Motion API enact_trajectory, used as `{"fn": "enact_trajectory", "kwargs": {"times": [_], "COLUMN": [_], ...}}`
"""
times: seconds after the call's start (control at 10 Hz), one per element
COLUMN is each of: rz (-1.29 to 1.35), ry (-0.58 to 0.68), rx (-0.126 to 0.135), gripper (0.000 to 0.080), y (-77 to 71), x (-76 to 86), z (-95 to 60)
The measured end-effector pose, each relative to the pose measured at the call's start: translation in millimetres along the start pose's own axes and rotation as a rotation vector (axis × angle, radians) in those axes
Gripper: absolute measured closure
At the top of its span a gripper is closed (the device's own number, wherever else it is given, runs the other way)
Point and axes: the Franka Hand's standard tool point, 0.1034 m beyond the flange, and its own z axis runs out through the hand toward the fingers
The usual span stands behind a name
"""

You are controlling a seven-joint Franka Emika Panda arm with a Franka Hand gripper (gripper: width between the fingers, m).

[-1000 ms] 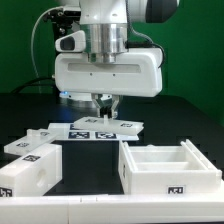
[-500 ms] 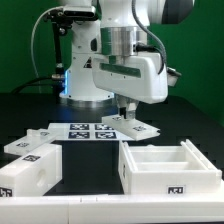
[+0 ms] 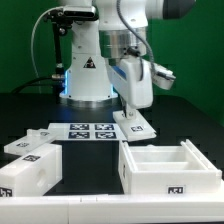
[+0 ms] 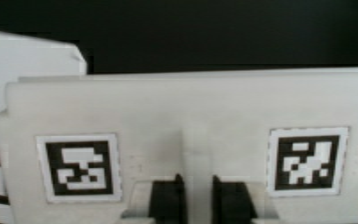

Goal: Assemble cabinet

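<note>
The cabinet is in loose white tagged parts. One flat panel (image 3: 139, 124) is held above the black table at the back, right of the marker board (image 3: 84, 130). My gripper (image 3: 130, 111) points down onto that panel and is shut on it. In the wrist view the panel (image 4: 176, 110) fills the picture with two tags on it, and my gripper (image 4: 199, 200) has its dark fingers (image 4: 165, 198) close together with only a thin white strip of the panel between them. An open box-shaped cabinet body (image 3: 160, 178) stands at the front right.
A closed white box part (image 3: 28, 172) and a flat tagged piece (image 3: 36, 141) lie at the exterior view's front left. The robot's white pedestal (image 3: 85, 75) stands behind the marker board. The table's front edge runs just below the parts.
The wrist has turned and shifted toward the exterior view's right. The panel under the fingers has swung with it, away from the marker board. The jaws stayed shut.
</note>
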Motion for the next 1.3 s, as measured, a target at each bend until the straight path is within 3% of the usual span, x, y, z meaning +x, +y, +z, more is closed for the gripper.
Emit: {"fn": "enact_trajectory", "kwargs": {"times": [0.2,0.4,0.7,0.9,1.0,1.2,1.3], "rz": [0.242,0.186,0.171,0.146,0.136,0.135,0.128], "ry": [0.014,0.007,-0.001,-0.046,-0.051,-0.046,-0.035], "rx": [-0.055,-0.054,-0.112,-0.319,-0.351,-0.325,-0.258], "gripper": [0.0738,0.0738,0.0738,0.0738,0.0738,0.0738,0.0738], "y": [7.8,7.4,13.5,18.3,10.8,8.0,2.7], "x": [-18.3,-18.9,-20.7,-21.0,-20.0,-21.0,-20.9], "z": [8.1,8.8,9.6,-5.5,-6.9,-4.3,-3.9]}}
